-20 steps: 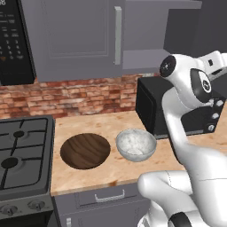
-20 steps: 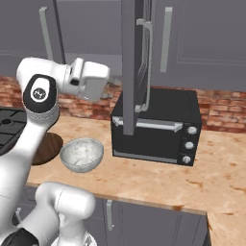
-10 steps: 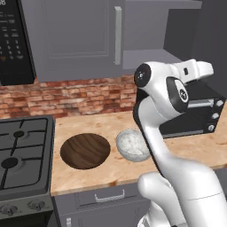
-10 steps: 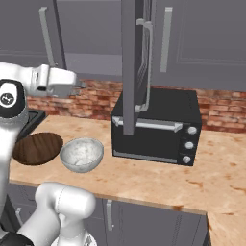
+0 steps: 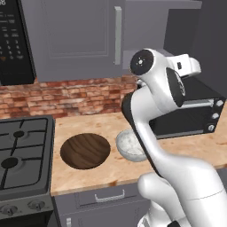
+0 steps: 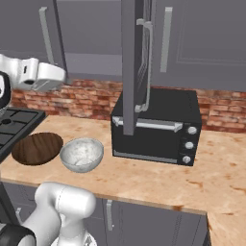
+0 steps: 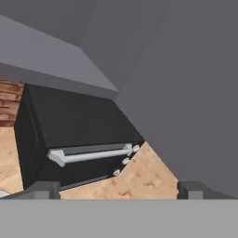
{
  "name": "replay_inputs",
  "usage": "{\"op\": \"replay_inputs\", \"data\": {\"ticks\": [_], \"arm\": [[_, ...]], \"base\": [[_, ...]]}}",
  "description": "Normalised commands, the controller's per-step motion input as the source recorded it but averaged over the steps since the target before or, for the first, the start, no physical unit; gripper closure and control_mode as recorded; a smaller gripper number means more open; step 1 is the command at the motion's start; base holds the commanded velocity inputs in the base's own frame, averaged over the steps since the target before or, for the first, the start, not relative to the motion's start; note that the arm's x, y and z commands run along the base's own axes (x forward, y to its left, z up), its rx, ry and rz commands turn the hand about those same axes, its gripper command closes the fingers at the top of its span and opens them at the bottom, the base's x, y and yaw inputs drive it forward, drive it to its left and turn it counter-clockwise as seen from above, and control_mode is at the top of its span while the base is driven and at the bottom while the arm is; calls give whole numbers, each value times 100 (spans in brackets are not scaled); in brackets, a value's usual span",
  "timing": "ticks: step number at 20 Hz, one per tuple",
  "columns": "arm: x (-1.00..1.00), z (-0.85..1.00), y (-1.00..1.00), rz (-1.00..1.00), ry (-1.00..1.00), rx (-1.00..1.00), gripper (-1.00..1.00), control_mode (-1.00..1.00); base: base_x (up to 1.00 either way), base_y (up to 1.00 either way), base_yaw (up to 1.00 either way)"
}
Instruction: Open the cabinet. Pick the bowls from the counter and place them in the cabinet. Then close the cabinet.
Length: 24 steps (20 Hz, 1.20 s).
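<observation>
Grey panelled cabinet door [image 6: 134, 72] stands swung out in the right base view, while from the left we see the brown wooden bowl [image 5: 85, 150] and speckled white bowl [image 5: 130, 145] on the tan counter [image 5: 93, 173], unmoved, and our hand view shows fingertips [image 7: 44, 189] wide apart, empty.

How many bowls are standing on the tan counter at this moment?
2. The wide, shallow dark-brown wooden bowl lies on the light tan mottled counter beside the black gas stove. The smaller white-grey speckled bowl sits between it and the black toaster oven. None seems hidden.
</observation>
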Motion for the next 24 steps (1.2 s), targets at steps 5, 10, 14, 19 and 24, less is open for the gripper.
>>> {"op": "replay_inputs", "data": {"ticks": [5, 10, 14, 19, 24], "arm": [[2, 2, 51, 11, 0, 12, -100, -100], [21, 0, 56, 5, -3, 7, -100, -100], [26, 1, 57, 3, -8, 5, -100, -100], [38, 14, 29, 6, -5, 8, -100, -100], [51, 20, 11, 10, 0, 7, -100, -100]], "base": [[0, 0, 0], [0, 0, 0], [0, 0, 0], [0, 0, 0], [0, 0, 0]]}}
